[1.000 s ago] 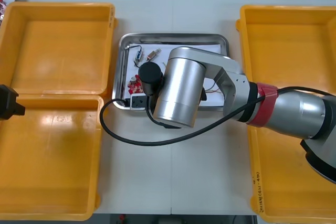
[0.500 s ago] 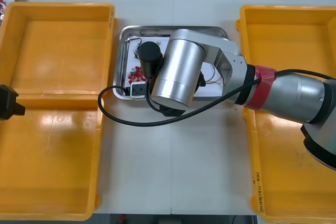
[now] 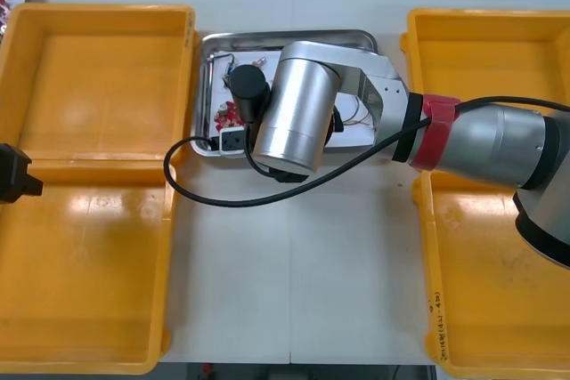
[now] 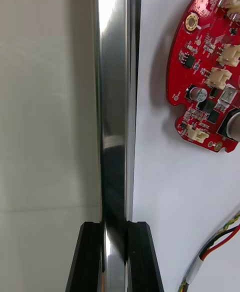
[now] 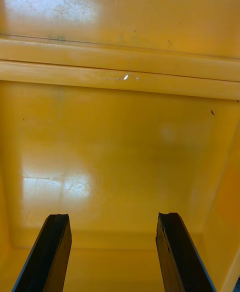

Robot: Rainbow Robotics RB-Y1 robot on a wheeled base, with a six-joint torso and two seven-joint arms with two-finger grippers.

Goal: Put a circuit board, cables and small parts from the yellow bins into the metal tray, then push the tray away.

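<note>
Fingers (image 4: 91,259) of right gripper (image 4: 115,257) pinch metal tray (image 4: 114,97) rim

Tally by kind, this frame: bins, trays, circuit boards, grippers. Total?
yellow bins: 4
metal trays: 2
red circuit board: 1
grippers: 2 (right gripper fingers shut on the tray's rim; left gripper open over a left bin)
Total: 9

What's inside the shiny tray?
A round red circuit board, a red and yellow cable and small metal parts lie in the white-lined metal tray. The right arm covers the middle, hiding anything there. The right gripper pinches the rim; the left gripper hovers over a yellow bin.
</note>
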